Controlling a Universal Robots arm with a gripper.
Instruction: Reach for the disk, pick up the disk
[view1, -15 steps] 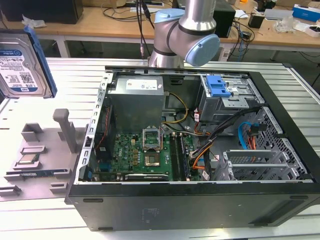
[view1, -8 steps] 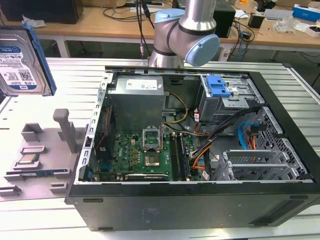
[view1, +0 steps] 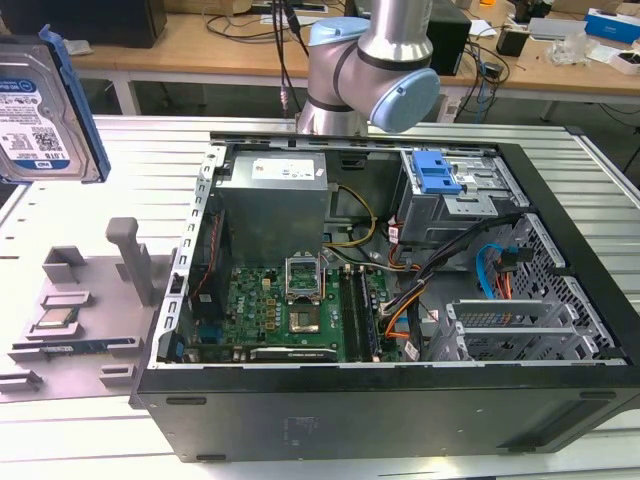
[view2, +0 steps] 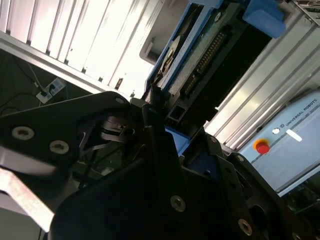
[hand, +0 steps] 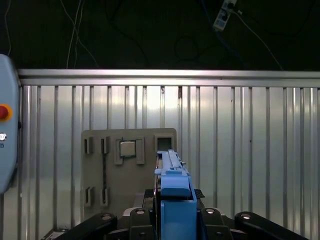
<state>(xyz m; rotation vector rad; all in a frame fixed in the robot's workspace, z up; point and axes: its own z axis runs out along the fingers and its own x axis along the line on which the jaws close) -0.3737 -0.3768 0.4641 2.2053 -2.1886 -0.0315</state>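
At the exterior view's left edge we see the disk (view1: 40, 105) held up in the air, well above the ribbed metal table (view1: 150, 160), with its label toward the camera and its blue bracket along the edges. Below it lies a grey fixture plate (view1: 85, 300) carrying a small chip (view1: 55, 320). Further right stands the open computer case (view1: 400, 300), with the arm (view1: 375, 60) behind it. In the first wrist view the gripper (hand: 174, 196) is clamped on one end of the disk, which stands edge-on over the plate.
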